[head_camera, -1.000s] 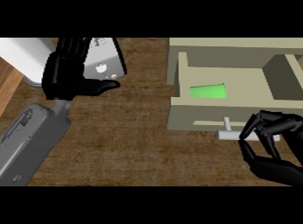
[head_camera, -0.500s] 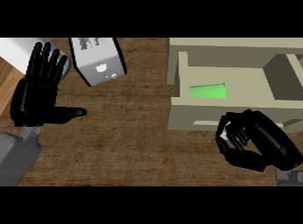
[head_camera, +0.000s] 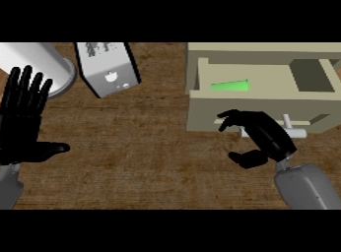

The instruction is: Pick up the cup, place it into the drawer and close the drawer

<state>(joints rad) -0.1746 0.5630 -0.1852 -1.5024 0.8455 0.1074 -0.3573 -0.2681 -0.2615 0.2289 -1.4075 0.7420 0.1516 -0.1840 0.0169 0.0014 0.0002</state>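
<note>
The drawer [head_camera: 264, 93] stands pulled open at two o'clock on the wooden counter [head_camera: 144, 147], and the green cup [head_camera: 230, 86] lies inside it, toward its left wall. At four o'clock the right hand [head_camera: 260, 138] sits against the drawer's front panel beside the pale handle [head_camera: 293, 129], its fingers curled with nothing between them. The left hand [head_camera: 20, 123] rests at nine o'clock, fingers straight and pointing up, thumb out sideways. At eleven o'clock lies a white box [head_camera: 109, 69] (it carries a small pale logo and lines of print too small to read), just beside a white cylinder [head_camera: 28, 61].
</note>
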